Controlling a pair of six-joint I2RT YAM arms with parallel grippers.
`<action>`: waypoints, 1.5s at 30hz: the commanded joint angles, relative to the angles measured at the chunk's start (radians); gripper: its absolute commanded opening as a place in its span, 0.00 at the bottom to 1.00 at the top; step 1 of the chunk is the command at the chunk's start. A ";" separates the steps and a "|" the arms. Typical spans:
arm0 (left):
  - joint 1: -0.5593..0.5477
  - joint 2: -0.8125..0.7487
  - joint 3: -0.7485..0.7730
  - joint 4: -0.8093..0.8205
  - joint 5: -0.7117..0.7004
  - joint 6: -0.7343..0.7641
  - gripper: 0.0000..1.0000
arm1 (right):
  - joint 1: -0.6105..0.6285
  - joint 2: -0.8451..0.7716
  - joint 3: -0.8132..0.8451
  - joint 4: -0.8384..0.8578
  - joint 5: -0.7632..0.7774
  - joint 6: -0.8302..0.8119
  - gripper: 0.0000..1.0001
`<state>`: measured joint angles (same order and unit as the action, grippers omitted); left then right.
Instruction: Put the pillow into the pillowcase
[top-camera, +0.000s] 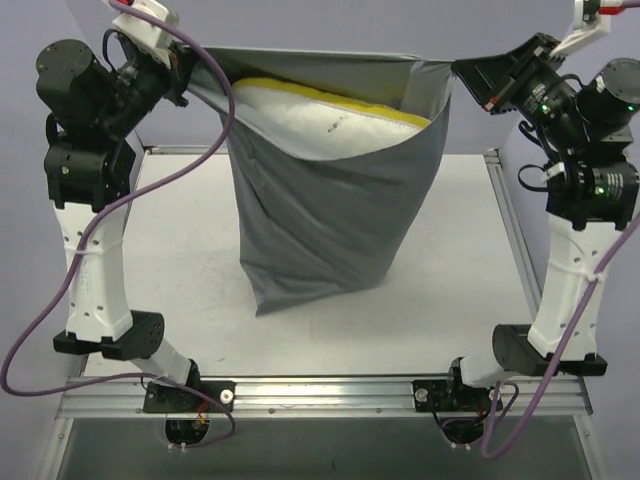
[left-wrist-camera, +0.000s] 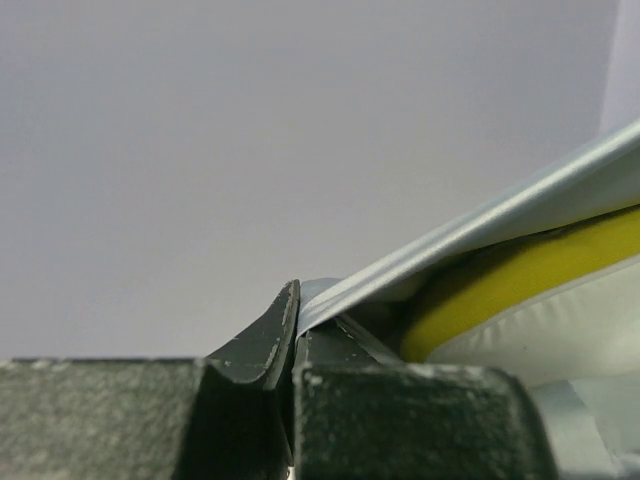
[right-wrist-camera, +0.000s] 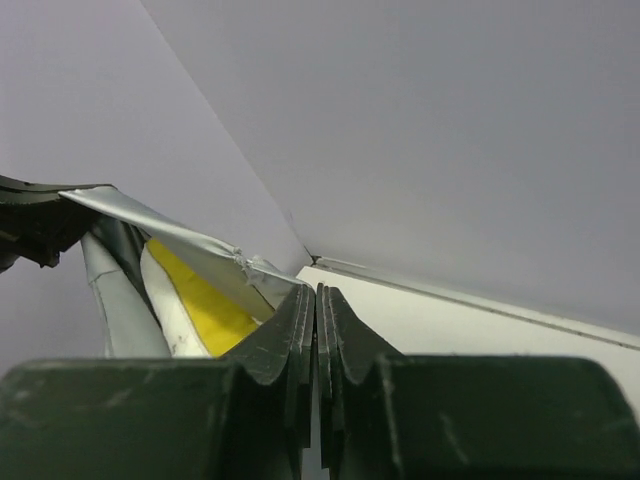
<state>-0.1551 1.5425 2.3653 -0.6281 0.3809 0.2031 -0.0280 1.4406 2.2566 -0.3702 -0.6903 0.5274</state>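
Note:
The grey pillowcase (top-camera: 330, 210) hangs open-mouthed above the table, stretched between my two grippers. The pillow (top-camera: 330, 122) sits inside it, and its cream top with the yellow edge shows in the mouth. My left gripper (top-camera: 190, 75) is shut on the pillowcase's top left corner. In the left wrist view its jaws (left-wrist-camera: 297, 310) pinch the grey hem (left-wrist-camera: 480, 225), with the pillow's yellow edge (left-wrist-camera: 520, 280) just beyond. My right gripper (top-camera: 460, 68) is shut on the top right corner. In the right wrist view the cloth (right-wrist-camera: 170, 228) runs to its tips (right-wrist-camera: 316, 290), beside the pillow (right-wrist-camera: 200, 295).
The white table (top-camera: 180, 250) lies under the sack, whose bottom rests on it. An aluminium rail (top-camera: 330, 392) runs along the near edge with both arm bases. Purple cables (top-camera: 60, 290) hang by each arm. A plain wall stands behind.

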 joint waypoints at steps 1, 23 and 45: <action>0.149 0.031 0.254 0.134 -0.312 0.038 0.00 | -0.018 0.058 0.118 0.134 0.290 -0.012 0.00; -0.744 -0.224 -0.858 -0.169 0.199 0.009 0.55 | -0.197 0.121 -0.806 -0.208 0.465 -0.636 0.09; -0.330 -0.149 -1.399 0.028 -0.100 -0.194 0.84 | 0.085 0.645 -0.570 -0.395 0.359 -0.963 0.73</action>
<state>-0.4606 1.3491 0.9745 -0.7219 0.3733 0.0498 0.0689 2.0247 1.7363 -0.6796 -0.3683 -0.3973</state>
